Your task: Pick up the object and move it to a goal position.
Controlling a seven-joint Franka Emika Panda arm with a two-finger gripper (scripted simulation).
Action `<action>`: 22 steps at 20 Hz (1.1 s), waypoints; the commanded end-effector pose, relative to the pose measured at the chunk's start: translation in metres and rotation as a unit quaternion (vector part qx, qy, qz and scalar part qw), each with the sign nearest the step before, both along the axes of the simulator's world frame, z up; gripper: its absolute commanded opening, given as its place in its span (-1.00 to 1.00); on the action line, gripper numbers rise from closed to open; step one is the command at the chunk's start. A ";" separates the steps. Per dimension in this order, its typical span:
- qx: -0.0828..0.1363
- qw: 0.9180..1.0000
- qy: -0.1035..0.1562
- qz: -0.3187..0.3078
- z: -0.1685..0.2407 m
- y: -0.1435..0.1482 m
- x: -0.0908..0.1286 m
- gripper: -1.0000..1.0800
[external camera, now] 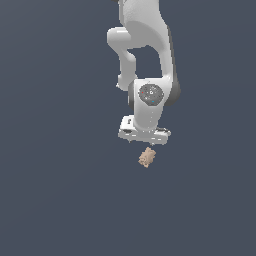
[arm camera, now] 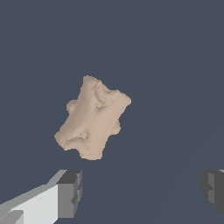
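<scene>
The white robot arm (external camera: 145,55) came down from the top of the exterior view, near the middle. It bent at a round joint, and its wrist pointed down at the flat dark blue-grey floor (external camera: 50,200).

At the low end of the arm was the pincer (external camera: 145,137). In the exterior view the fingers were too small to make out. In the wrist view the pincer (arm camera: 142,190) showed its two fingers clearly. One grey finger pad (arm camera: 70,192) sat on a white finger, and the other grey pad (arm camera: 213,188) was far over at the other edge of the picture. The fingers were wide apart and nothing was between them. They held nothing.

The object (external camera: 147,157) was a small tan lump with a bumpy skin. In the exterior view it lay on the floor just below the pincer, a little toward the exterior view's right of the pincer's middle. It was much smaller than the pincer. In the wrist view the object (arm camera: 92,118) looked like a fat, knobbly chunk with little bumps sticking out along its sides. It lay tilted, and it did not touch either finger pad.
</scene>
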State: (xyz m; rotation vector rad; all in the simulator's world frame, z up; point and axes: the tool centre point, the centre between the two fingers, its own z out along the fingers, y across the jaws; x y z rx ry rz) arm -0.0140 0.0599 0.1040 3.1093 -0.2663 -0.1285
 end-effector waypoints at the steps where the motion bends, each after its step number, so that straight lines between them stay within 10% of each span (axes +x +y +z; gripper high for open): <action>1: -0.002 0.999 -0.006 -0.033 -0.001 0.004 0.006 0.92; 22: -0.005 0.972 -0.041 -0.233 -0.008 0.030 0.040 0.92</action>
